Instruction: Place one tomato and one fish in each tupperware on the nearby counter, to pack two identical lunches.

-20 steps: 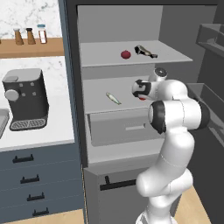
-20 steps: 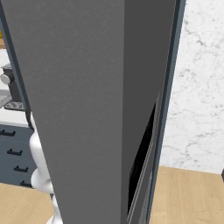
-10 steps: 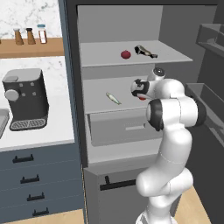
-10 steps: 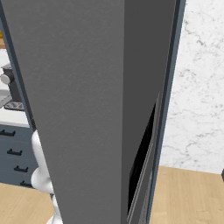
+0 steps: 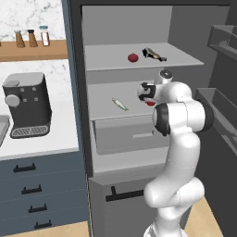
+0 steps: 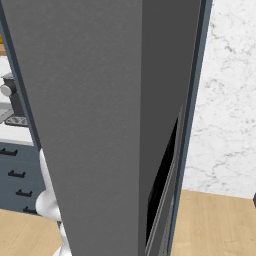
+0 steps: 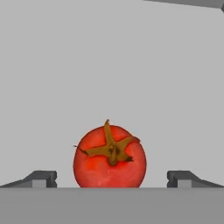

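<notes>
The arm has eased slightly further into the open fridge, so the first pick looks close. The gripper [image 7: 112, 179] has its jaws spread wide, holding nothing, either side of a glossy red tomato [image 7: 110, 156] with a brown stalk, at 6 o'clock in the hand view, on the middle shelf [image 5: 104, 94].

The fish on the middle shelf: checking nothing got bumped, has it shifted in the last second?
No. The fish lies at the same spot on the middle shelf, left of the arm.

coffee machine [image 5: 25, 104] on worktop | spice bottles [image 5: 31, 38] on wooden shelf [image 5: 28, 50]
</notes>
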